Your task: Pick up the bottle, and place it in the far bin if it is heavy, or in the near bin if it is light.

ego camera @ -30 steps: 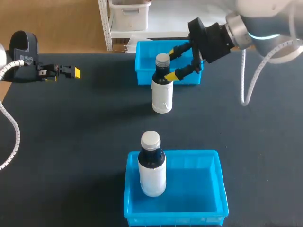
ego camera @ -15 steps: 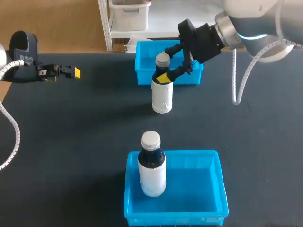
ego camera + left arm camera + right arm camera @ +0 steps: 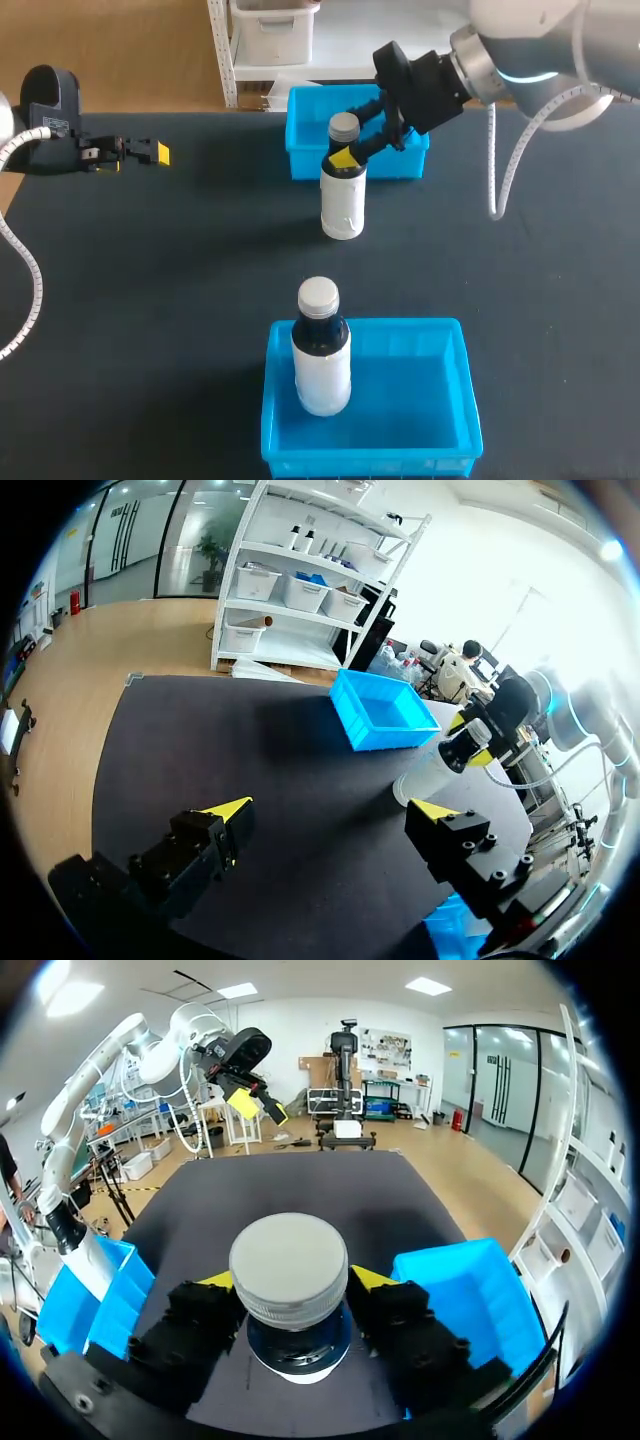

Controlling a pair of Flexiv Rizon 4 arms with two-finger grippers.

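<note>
A white bottle (image 3: 343,205) with a dark neck and grey cap stands upright on the black table, just in front of the far blue bin (image 3: 305,150). My right gripper (image 3: 348,138) comes in from the right and is closing around the bottle's neck below the cap. In the right wrist view both yellow-tipped fingers (image 3: 215,1280) stand on two sides of the bottle (image 3: 290,1270). My left gripper (image 3: 150,152) hangs open over the table's far left, holding nothing; in its own view the gripper (image 3: 330,815) faces the bottle (image 3: 440,765) from afar.
A second white bottle (image 3: 320,360) with a white cap stands in the left part of the near blue bin (image 3: 440,400) at the table's front. The far bin (image 3: 385,710) holds nothing I can see. Bare black tabletop lies between the bins and to both sides.
My right gripper moved left onto the standing bottle, and its wide-open fingers have begun to close around the neck. The bottle has not moved. The left arm stayed still.
</note>
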